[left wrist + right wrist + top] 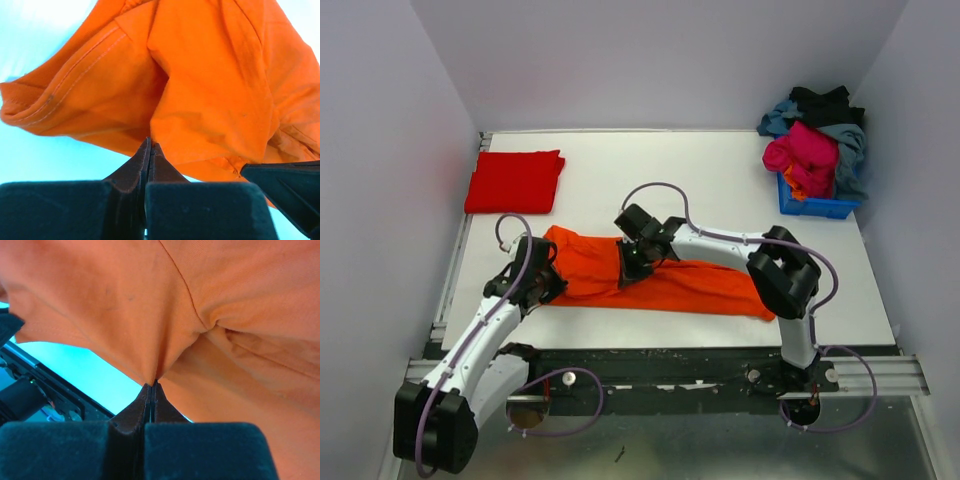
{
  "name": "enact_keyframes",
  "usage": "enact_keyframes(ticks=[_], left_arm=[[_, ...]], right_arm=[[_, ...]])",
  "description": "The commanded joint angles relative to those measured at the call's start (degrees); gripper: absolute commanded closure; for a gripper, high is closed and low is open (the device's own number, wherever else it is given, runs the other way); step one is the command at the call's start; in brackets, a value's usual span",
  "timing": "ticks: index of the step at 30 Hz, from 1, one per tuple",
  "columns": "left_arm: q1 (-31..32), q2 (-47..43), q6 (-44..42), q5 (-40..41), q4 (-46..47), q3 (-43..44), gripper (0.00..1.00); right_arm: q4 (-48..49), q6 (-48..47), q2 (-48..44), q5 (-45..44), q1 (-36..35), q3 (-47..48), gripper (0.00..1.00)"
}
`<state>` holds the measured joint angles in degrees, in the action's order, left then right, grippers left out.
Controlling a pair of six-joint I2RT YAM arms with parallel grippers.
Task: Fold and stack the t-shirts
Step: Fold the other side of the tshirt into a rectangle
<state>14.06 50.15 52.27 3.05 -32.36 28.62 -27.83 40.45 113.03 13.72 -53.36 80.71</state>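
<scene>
The bright orange t-shirt (700, 285) lies stretched along the near part of the table. My left gripper (548, 278) is shut on its left edge; in the left wrist view the jaws (150, 145) pinch the orange cloth (210, 90), which hangs lifted above the table. My right gripper (632, 268) is shut on the shirt's middle; in the right wrist view its jaws (151, 385) pinch a fold of orange cloth (150, 300). A solid red t-shirt (515, 181) lies folded at the far left.
A blue bin (815, 205) at the far right holds a heap of shirts: pink (803, 155), grey-blue (848, 150) and black (822, 103). A metal rail (880, 372) runs along the table's near edge. White walls close in on three sides.
</scene>
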Motion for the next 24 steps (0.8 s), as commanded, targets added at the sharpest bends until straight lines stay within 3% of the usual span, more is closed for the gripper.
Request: enact_keyframes(ticks=[1,11,16,18,20,23,24], left_arm=[[0.4,-0.8,4.5,4.6,-7.4,2.7,0.98],[1.4,2.1,5.9,2.7,-6.2,0.7,0.94],[1.8,1.1,8.2,3.5,-3.7,-2.9,0.89],[1.8,0.3,8.4,3.5,-3.6,-3.6,0.77],[1.9,-0.8,8.3,4.2,-5.2,-2.9,0.67],[2.5,-4.2,7.1,9.4,-9.5,2.6,0.46],[2.5,-5.3,6.4,11.3,-11.7,5.3,0.45]], right_arm=[[-3.4,-2.0,2.6,1.9,0.8,2.6,0.98],[-5.8,-4.3,2.7,1.3,2.2,4.0,0.95],[-6.3,-4.7,3.5,1.2,2.3,4.7,0.89],[-6.8,-4.3,3.2,-0.1,2.3,4.7,0.83],[-6.1,-4.6,1.7,-0.4,2.4,3.8,0.69],[-4.6,-4.7,-2.3,-2.5,2.4,1.5,0.56],[-4.6,-4.9,-3.6,-3.3,2.5,0.9,0.55]])
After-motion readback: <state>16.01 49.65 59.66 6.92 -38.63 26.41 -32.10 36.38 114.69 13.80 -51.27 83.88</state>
